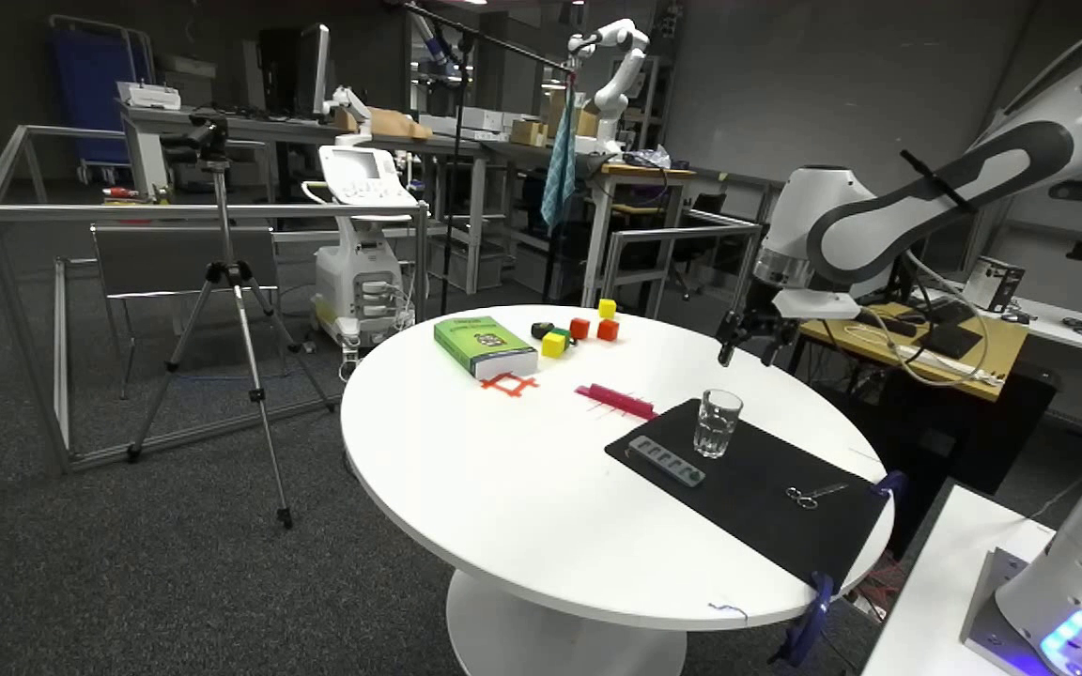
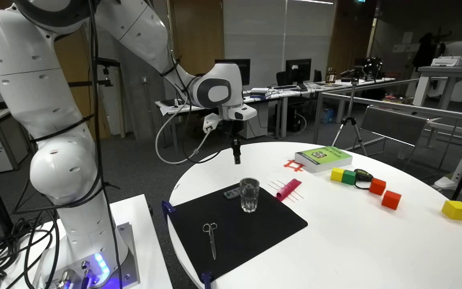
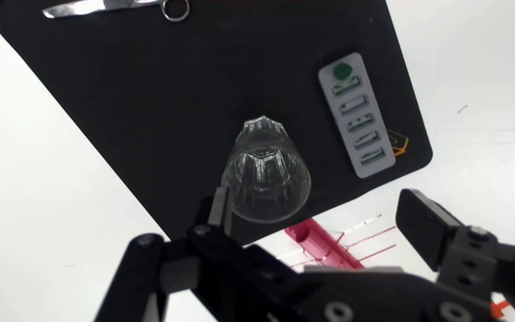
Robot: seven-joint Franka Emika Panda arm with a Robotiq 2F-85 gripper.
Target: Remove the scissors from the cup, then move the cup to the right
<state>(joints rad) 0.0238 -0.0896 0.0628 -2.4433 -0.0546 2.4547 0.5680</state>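
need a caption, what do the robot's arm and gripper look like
The arm is white and rounded, with dark grey trim, black straps, black and white cables, and blue lights on its base. The gripper is black with two blocky fingers.

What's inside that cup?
The clear tumbler looks empty; the scissors lie outside on the black mat. In the wrist view, a gripper fingertip covers a little of the tumbler.

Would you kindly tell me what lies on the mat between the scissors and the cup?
Nothing lies there: the black mat is bare between the scissors and the cup, as both exterior views and the wrist view show.
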